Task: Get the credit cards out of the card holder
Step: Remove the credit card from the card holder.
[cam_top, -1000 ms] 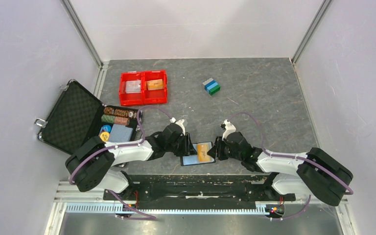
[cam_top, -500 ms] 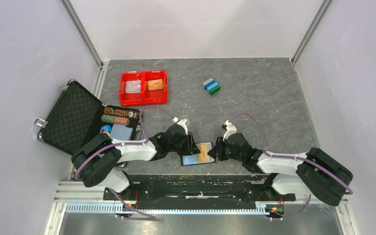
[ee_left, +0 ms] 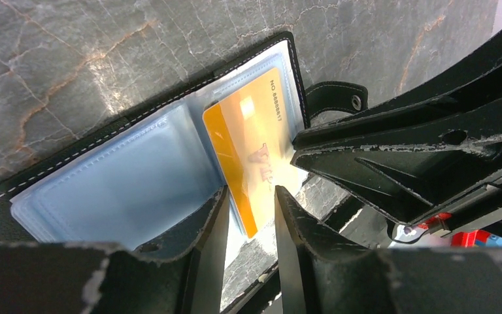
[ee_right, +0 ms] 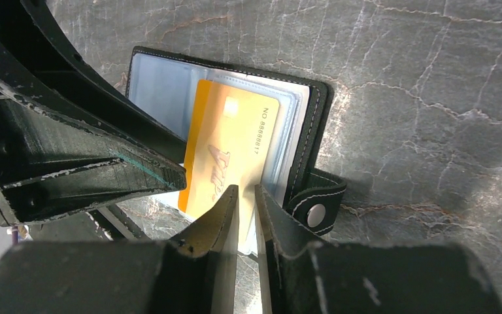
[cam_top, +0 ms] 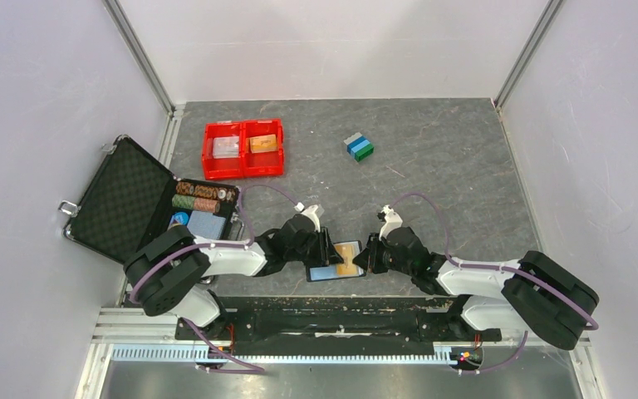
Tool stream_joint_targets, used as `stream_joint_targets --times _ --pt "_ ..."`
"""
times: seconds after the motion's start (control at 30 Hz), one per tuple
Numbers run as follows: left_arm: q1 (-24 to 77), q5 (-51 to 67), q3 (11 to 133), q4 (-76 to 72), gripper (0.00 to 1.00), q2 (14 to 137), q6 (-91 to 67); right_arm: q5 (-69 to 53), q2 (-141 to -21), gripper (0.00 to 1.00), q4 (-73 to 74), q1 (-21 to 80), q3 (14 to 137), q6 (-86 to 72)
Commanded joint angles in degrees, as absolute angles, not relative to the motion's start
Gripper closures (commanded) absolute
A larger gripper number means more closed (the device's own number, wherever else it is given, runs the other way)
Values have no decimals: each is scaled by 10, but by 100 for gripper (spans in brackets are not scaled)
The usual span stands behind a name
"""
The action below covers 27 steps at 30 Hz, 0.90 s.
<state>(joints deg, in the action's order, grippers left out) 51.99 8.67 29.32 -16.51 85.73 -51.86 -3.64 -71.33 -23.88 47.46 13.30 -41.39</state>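
Note:
The card holder (cam_top: 324, 273) lies open near the table's front edge, between my two grippers; its black edge and blue-grey sleeves show in the left wrist view (ee_left: 104, 190) and the right wrist view (ee_right: 160, 85). An orange credit card (cam_top: 348, 258) sticks partly out of its sleeve (ee_left: 248, 144) (ee_right: 225, 144). My right gripper (cam_top: 368, 256) (ee_right: 246, 188) is nearly closed, with the card's edge between its fingers. My left gripper (cam_top: 329, 248) (ee_left: 250, 191) is open; its fingers straddle the card's lower corner, one finger over the blue sleeve.
A red two-compartment tray (cam_top: 242, 148) holds cards at the back left. An open black case (cam_top: 125, 199) with poker chips (cam_top: 195, 195) stands at the left. Stacked grey, blue and green blocks (cam_top: 359, 147) lie at the back. A black rail (cam_top: 332, 303) runs along the front edge.
My left gripper has moved a little to the right, up against the card holder. The right gripper has stayed at the card.

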Motion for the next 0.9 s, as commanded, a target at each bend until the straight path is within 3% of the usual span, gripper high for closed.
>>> stream_joint_targets --times 0.0,0.43,0.53,0.73,0.87 --pt "524 107 275 -226 64 861 -562 -41 -724 83 -226 476 119 -415" --pt "524 97 246 -292 88 822 -598 -49 -741 88 -248 475 109 -421" --pt "524 97 237 -317 88 823 -602 -56 -741 90 -255 475 108 -423" --pt "524 94 228 -353 74 830 -603 -63 -744 92 -259 476 107 -423" --pt "524 93 228 -363 72 835 -603 -68 -746 93 -266 475 106 -427"
